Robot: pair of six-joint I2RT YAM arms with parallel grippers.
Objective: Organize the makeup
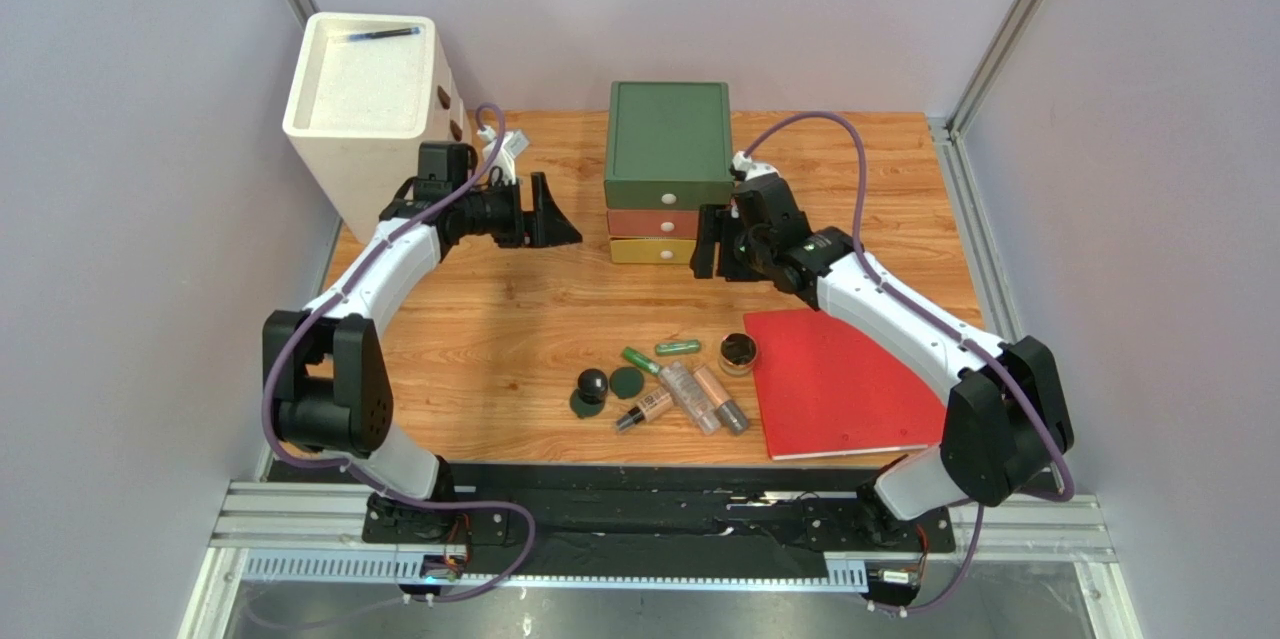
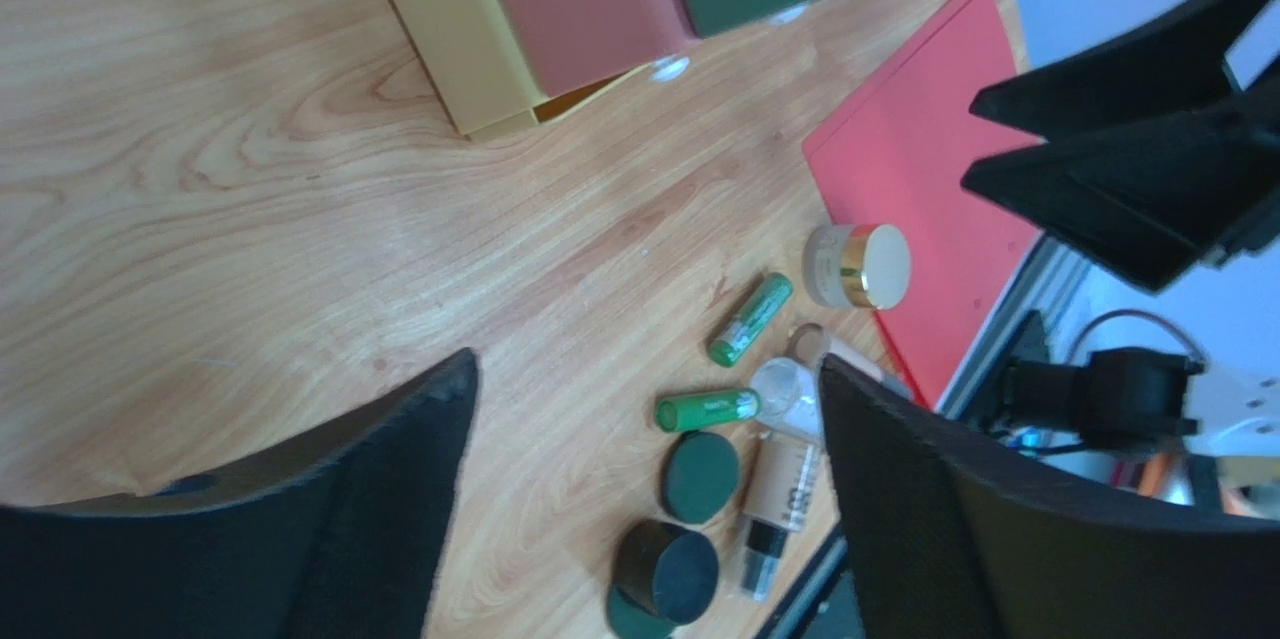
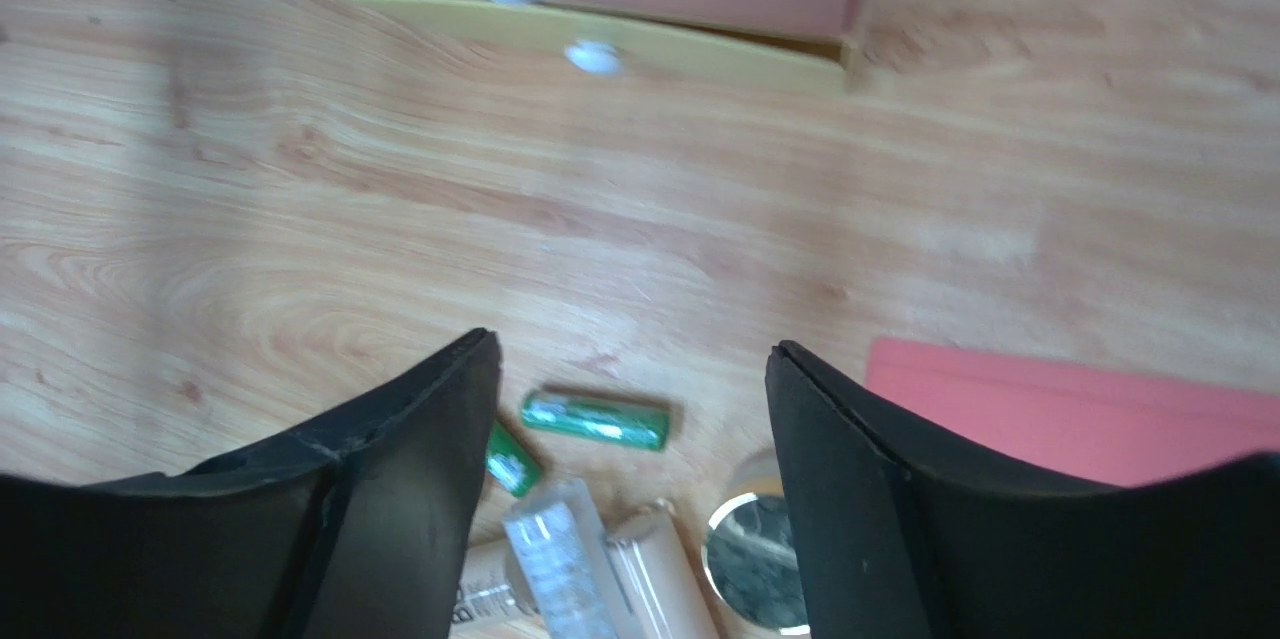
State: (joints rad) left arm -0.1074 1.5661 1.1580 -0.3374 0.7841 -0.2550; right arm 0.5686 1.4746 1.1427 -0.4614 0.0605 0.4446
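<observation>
Low at centre frame, the makeup point(image 1: 691, 393) is clustered on the desk point(image 1: 481, 327); left fingers point(image 1: 553, 216) and right fingers point(image 1: 706, 252) are held spread and empty by the drawer unit point(image 1: 669, 144), presumably to open it.

A stack of drawers point(image 1: 669, 167) stands upper centre on the table point(image 1: 496, 324); a box point(image 1: 368, 107) stands at upper left; the makeup point(image 1: 669, 381) lies clustered lower centre; a flat book point(image 1: 842, 381) lies just right of it, the round jar point(image 1: 736, 354) beside its upper-left corner.
</observation>
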